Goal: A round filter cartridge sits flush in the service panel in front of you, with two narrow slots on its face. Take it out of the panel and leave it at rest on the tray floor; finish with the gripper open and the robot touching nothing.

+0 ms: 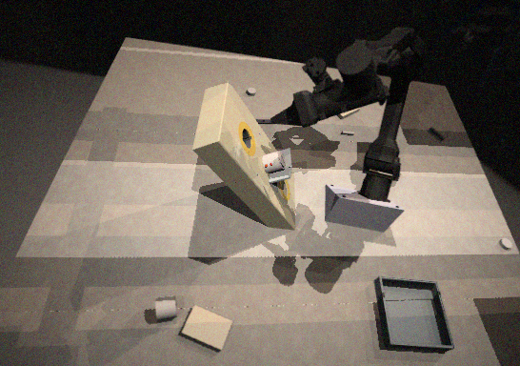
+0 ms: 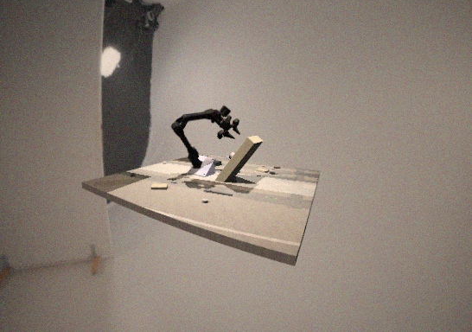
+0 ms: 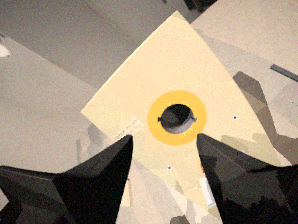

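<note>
The service panel (image 1: 210,118) (image 2: 242,156) (image 3: 165,55) leans at a slant. Its upper yellow ring (image 1: 247,152) (image 3: 177,97) surrounds an empty round hole with two side notches. The white cartridge (image 1: 273,163) with red dots is out of that hole and lies on a small pale holder (image 1: 281,177) (image 3: 207,192) lower on the panel's face; in the wrist view the right finger hides most of it. My gripper (image 2: 236,136) (image 3: 164,139) is open and empty, in front of the upper hole and off the panel. The tray (image 1: 382,314) is empty, at the front right in the top view.
A second yellow ring (image 1: 287,191) is low on the panel, below the holder. A grey wedge (image 1: 364,213) (image 2: 206,168) stands at the arm's base. A loose white cylinder (image 1: 166,309) and a tan block (image 1: 207,328) lie at the front left in the top view.
</note>
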Motion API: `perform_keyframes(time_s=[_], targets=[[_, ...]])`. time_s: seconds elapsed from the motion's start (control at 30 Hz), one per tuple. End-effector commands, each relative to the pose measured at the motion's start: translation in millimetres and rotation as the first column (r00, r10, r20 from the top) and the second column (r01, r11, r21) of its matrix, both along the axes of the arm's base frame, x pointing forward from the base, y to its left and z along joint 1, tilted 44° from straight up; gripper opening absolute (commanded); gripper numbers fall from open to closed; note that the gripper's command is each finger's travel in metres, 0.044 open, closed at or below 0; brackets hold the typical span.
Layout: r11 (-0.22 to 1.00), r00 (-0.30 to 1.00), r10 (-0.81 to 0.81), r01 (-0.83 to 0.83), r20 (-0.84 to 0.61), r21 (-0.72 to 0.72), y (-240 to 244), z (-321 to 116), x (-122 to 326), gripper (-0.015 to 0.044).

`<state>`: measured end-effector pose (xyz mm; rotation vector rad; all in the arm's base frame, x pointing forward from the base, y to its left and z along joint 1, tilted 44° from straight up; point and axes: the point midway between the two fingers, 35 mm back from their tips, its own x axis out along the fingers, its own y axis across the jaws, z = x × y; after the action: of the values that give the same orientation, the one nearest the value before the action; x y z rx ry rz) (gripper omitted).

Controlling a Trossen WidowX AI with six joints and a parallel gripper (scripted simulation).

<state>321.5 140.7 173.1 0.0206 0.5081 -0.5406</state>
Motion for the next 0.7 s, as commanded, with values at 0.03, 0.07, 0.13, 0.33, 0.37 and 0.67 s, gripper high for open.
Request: perform_keyframes(time_s=[0.03,0.07,0.13,0.33,0.37,0.67], targets=[[1.0,1.0,0.001,-0.001,0.015,0.01,24,30,2,0.0355],[1.0,1.0,0.001,-0.001,0.016,0.01,25,31,2,0.0381],[0.999,0.999,0.011,-0.013,-0.041,-0.032,19,22,0,0.0329],[0.933,0.825,0.01,-0.21,-0.565,-0.291,-39,-47,-37,0.0305],[0.92,0.778,0.0,-0.245,-0.628,-0.304,-48,-55,-44,0.0305],[0.91,0.736,-0.009,-0.274,-0.677,-0.31,-57,-64,-47,0.0305]])
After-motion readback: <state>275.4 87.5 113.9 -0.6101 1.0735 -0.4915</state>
